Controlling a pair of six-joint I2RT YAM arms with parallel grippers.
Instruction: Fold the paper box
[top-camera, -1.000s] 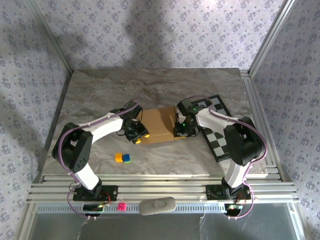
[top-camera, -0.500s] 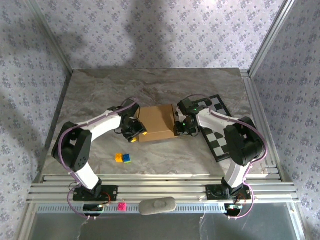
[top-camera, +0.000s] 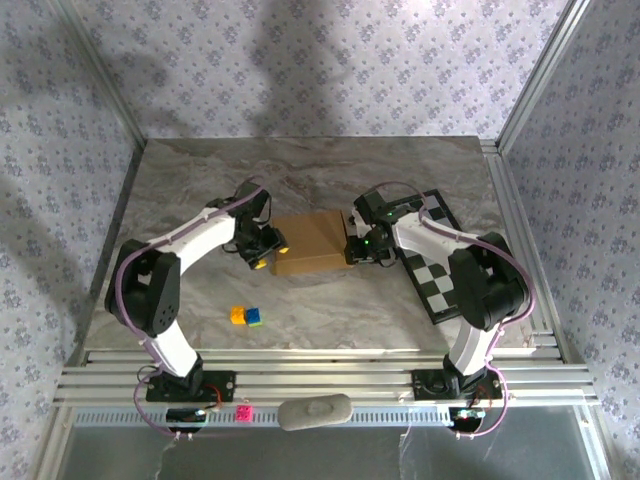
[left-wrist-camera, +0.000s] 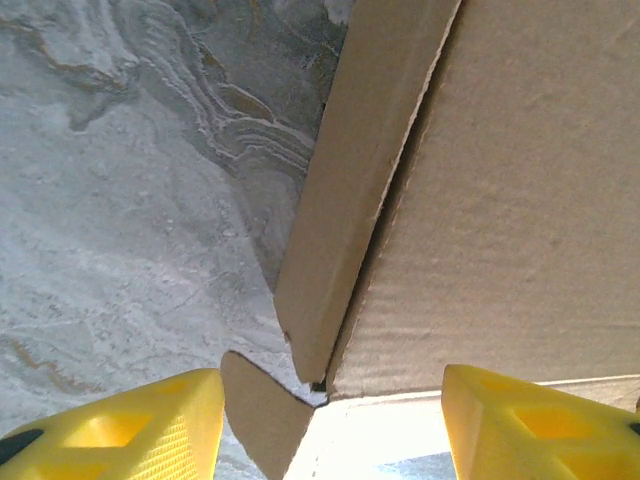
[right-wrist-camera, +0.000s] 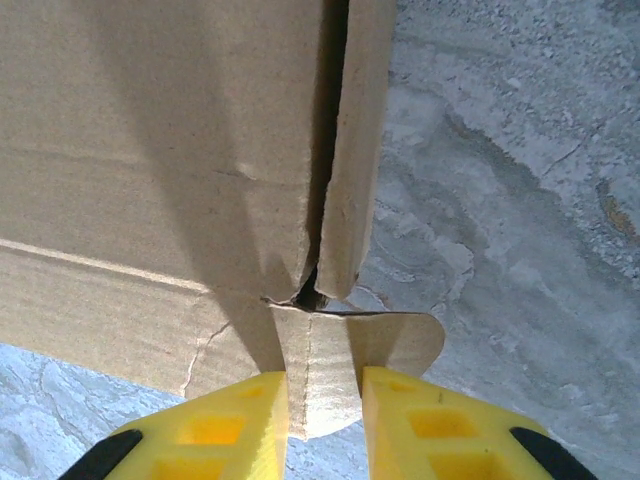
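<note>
The tan paper box (top-camera: 312, 240) lies mid-table between both arms. At its left end my left gripper (top-camera: 266, 250) stands open; in the left wrist view its yellow fingertips (left-wrist-camera: 130, 425) are wide apart on either side of the box's corner (left-wrist-camera: 520, 200), touching nothing, with a side flap (left-wrist-camera: 350, 180) standing up and a small rounded tab (left-wrist-camera: 258, 410) on the table. At the box's right end my right gripper (top-camera: 353, 250) is partly open at a corner tab (right-wrist-camera: 325, 385) of the box (right-wrist-camera: 150, 150), not pinching it between both yellow fingers (right-wrist-camera: 220, 430).
A black-and-white checkerboard (top-camera: 432, 262) lies right of the box under the right arm. A yellow block (top-camera: 238, 315) and a blue block (top-camera: 254, 317) sit in front of the left gripper. Aluminium rails (top-camera: 320, 375) run along the near edge.
The left gripper has opened, let go of the box's left end and moved a little back and left. The box looks flatter and has shifted slightly away. The right gripper stays partly open.
</note>
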